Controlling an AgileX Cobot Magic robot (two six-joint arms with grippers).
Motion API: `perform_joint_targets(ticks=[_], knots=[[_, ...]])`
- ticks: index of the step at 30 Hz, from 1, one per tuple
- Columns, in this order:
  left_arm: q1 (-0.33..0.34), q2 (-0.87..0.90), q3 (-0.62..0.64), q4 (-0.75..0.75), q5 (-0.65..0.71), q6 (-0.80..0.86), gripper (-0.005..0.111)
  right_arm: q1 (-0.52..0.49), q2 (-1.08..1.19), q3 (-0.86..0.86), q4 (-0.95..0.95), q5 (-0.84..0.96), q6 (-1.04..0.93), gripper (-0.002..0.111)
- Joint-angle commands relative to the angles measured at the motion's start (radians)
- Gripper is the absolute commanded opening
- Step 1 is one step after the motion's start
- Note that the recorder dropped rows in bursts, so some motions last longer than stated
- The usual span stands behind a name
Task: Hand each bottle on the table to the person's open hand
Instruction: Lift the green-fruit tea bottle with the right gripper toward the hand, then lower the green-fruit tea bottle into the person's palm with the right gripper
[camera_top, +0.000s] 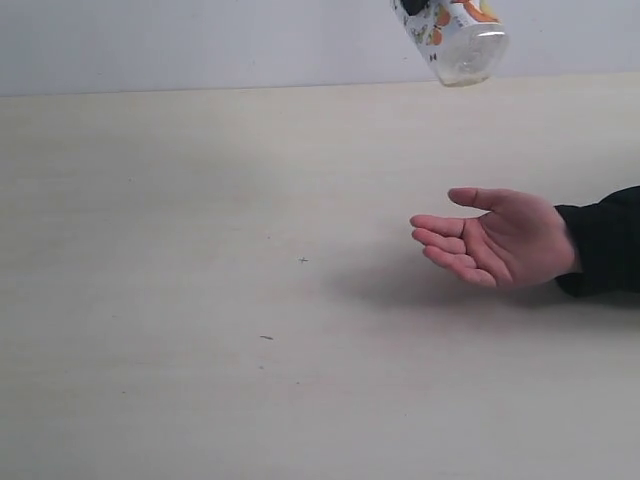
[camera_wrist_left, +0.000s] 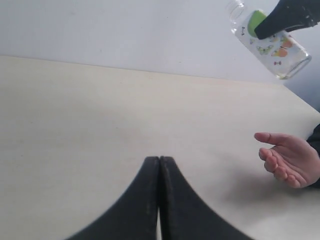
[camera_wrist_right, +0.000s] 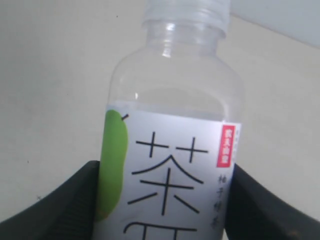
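Note:
One clear bottle with a green and orange label hangs tilted in the air at the top of the exterior view, above and behind the person's open hand. My right gripper is shut on this bottle, its black fingers pressing the label from both sides; the white cap points away from the camera. The left wrist view shows the same bottle high up, held by a black finger. My left gripper is shut and empty over the beige table. No other bottle is in view.
The person's hand is held palm up above the table at the right, with a dark sleeve behind it. A white wall runs along the table's far edge. A few tiny dark specks dot the surface.

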Motion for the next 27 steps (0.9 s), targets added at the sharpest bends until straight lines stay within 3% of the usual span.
perform_joint_targets(ticks=[1,15,27], knots=[[0.002,-0.003,0.003,-0.001,-0.005,0.007,0.0,-0.001,-0.126,0.151,-0.066,-0.001,0.005,0.0],[0.002,-0.003,0.003,-0.001,-0.005,0.007,0.0,-0.001,-0.524,0.527,-0.112,-0.001,0.024,0.0],[0.002,-0.003,0.003,-0.001,-0.005,0.007,0.0,-0.001,-0.607,0.821,-0.102,-0.09,0.077,0.0]])
